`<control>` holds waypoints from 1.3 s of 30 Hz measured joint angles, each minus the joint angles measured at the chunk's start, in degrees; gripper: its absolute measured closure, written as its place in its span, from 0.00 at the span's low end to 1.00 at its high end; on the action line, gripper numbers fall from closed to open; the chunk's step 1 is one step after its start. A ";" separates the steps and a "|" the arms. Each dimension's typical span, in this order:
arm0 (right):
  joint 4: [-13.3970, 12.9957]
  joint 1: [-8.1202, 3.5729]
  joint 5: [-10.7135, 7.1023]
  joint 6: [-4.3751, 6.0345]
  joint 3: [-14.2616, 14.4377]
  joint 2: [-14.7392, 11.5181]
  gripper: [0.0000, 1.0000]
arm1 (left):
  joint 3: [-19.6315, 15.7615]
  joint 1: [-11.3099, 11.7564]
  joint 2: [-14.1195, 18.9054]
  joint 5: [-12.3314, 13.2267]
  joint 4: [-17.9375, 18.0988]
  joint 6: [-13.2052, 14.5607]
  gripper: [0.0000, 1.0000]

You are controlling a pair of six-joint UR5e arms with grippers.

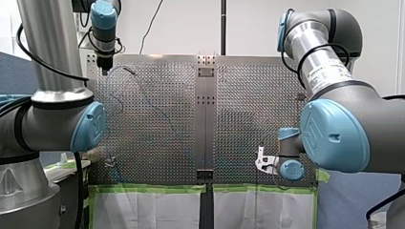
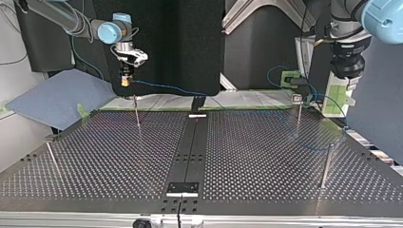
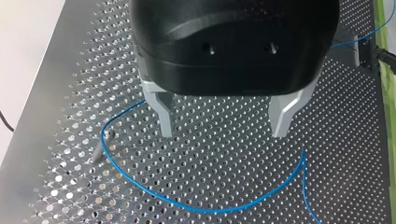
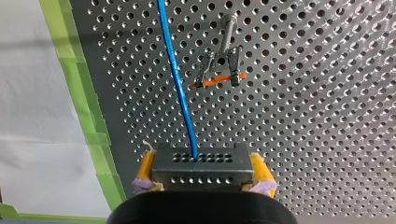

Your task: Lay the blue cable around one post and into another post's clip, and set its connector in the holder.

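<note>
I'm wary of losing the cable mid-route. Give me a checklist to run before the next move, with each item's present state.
1. My right tool shut on the connector: ok.
2. Blue cable seated in the clip post: not ok, it passes beside the clip.
3. My left tool open and empty: ok.
4. Cable bent round the plain post beside my left tool: not ok, it hangs loose by the post.
5. Holder in sight: cannot tell.

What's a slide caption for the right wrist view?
My right hand holds the connector; blue cable runs ahead beside a clip-topped post.
</note>
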 joint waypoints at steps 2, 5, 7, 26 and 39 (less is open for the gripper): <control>0.02 0.00 0.00 0.01 -0.04 -0.01 1.00 | 0.00 -0.01 0.04 -0.01 0.02 -0.07 0.00; 0.04 0.00 0.00 0.03 -0.06 0.00 1.00 | 0.00 -0.01 0.04 -0.03 0.06 -0.35 0.00; 0.04 0.00 0.00 0.03 -0.05 0.00 1.00 | 0.00 -0.03 0.05 -0.03 0.11 -0.60 0.00; 0.25 0.00 0.02 -0.13 -0.05 0.01 1.00 | -0.01 0.66 3.79 -1.04 8.40 -9.86 0.00; 1.12 1.38 2.16 -2.35 -0.58 -1.16 1.00 | -7.23 -0.02 1.21 6.42 13.28 -3.88 0.00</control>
